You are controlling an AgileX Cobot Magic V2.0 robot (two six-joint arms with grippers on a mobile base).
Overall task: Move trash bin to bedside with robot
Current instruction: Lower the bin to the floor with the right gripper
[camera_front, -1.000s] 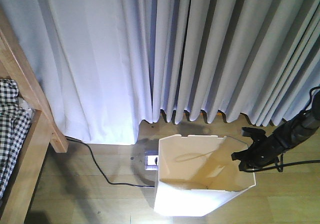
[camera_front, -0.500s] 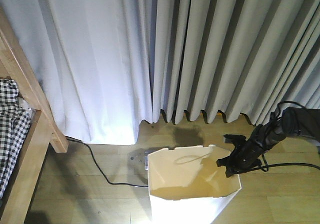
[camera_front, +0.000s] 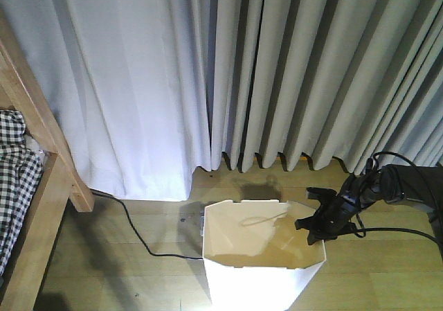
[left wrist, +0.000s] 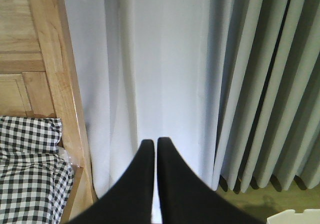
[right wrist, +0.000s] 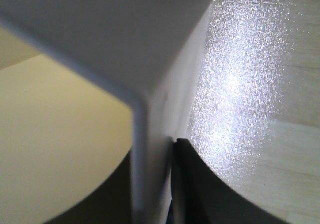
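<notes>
The white trash bin [camera_front: 259, 283] stands on the wooden floor at the bottom centre of the front view, its cream inside showing. My right gripper [camera_front: 315, 222] on the slim black arm is shut on the bin's right rim. In the right wrist view the bin wall [right wrist: 155, 134] sits pinched between the two black fingers [right wrist: 200, 184]. The bed [camera_front: 34, 186] with its light-brown frame and checked bedding [camera_front: 14, 186] is at the far left. My left gripper [left wrist: 155, 143] is shut and empty, held up facing the curtain, with the bed frame [left wrist: 55, 84] to its left.
Pale curtains [camera_front: 242, 68] hang across the whole back. A black cable [camera_front: 138, 235] runs along the floor from the bed corner to a floor socket [camera_front: 197, 221] just behind the bin. Bare wooden floor [camera_front: 111, 269] lies between bin and bed.
The right gripper has drawn the bin left and toward the camera across the floor. The arm has folded in lower. The left gripper shows no earlier view.
</notes>
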